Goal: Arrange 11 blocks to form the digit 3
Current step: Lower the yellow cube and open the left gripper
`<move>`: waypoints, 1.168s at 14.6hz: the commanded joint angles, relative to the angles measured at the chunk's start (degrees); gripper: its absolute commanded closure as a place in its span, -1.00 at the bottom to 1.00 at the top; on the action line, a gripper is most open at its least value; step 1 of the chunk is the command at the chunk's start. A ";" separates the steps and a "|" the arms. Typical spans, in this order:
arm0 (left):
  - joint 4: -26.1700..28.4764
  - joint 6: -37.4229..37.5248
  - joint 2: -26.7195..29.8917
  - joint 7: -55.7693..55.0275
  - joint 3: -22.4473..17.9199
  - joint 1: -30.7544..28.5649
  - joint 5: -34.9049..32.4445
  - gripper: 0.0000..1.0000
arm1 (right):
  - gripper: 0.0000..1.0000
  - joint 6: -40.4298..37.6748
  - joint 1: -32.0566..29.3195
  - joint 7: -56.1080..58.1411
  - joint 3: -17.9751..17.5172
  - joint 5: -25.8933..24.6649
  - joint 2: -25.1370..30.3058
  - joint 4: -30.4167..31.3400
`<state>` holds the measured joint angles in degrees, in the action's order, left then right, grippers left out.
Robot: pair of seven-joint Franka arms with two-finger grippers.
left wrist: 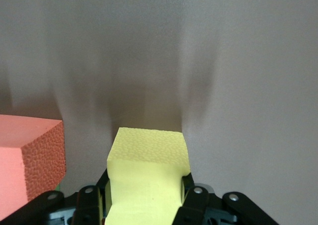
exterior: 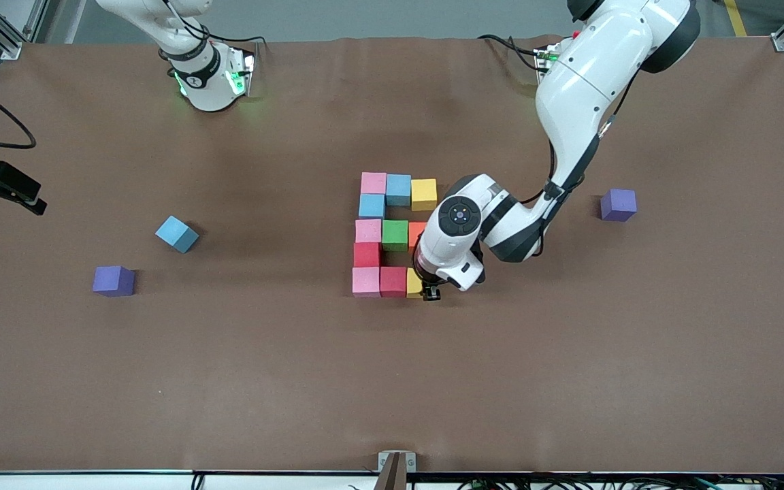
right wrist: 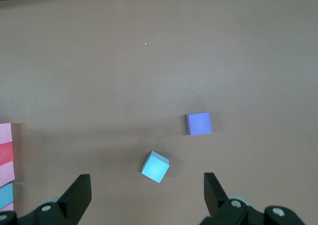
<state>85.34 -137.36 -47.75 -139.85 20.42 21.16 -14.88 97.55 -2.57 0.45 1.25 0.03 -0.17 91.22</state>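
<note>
While the left hand (exterior: pixel 431 292) is clamped on a yellow block (exterior: pixel 414 282) at the nearest row's end, touching the red block (exterior: pixel 393 281), placement is the step in hand; next it should let go and lift straight. The right hand (right wrist: pixel 146 191), wide open and empty, waits above the stray light blue block (exterior: pixel 177 234) on the worktop (exterior: pixel 392 381).

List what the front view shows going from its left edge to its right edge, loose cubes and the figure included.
purple cube → loose light blue cube → figure of cubes → left end effector shut on the yellow cube → second purple cube
</note>
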 commanded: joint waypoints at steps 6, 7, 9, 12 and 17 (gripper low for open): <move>-3.77 1.56 0.72 0.89 -0.55 -0.07 0.12 -1.00 | -1.00 -0.43 0.46 0.17 0.24 -1.00 0.87 0.01; -3.77 3.31 1.69 1.16 -0.55 -0.51 0.11 -1.00 | -1.00 -0.43 0.55 0.08 0.15 -0.91 0.87 0.01; -4.04 6.12 4.84 2.29 -0.29 -0.77 0.03 -1.00 | -1.00 -0.52 0.55 0.08 0.15 -0.91 0.87 0.01; -3.68 12.18 10.56 10.61 -0.03 -0.95 0.46 -1.00 | -1.00 -0.78 0.46 0.08 0.24 -0.82 0.87 0.01; -3.77 22.99 19.52 32.57 0.32 -6.82 4.67 -1.00 | -1.00 -0.70 0.46 0.08 0.24 -0.82 0.87 0.01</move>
<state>80.12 -117.70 -32.31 -116.63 20.49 17.48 -13.09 97.38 -2.55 0.45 1.30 0.03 -0.15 90.97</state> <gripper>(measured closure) 0.000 0.000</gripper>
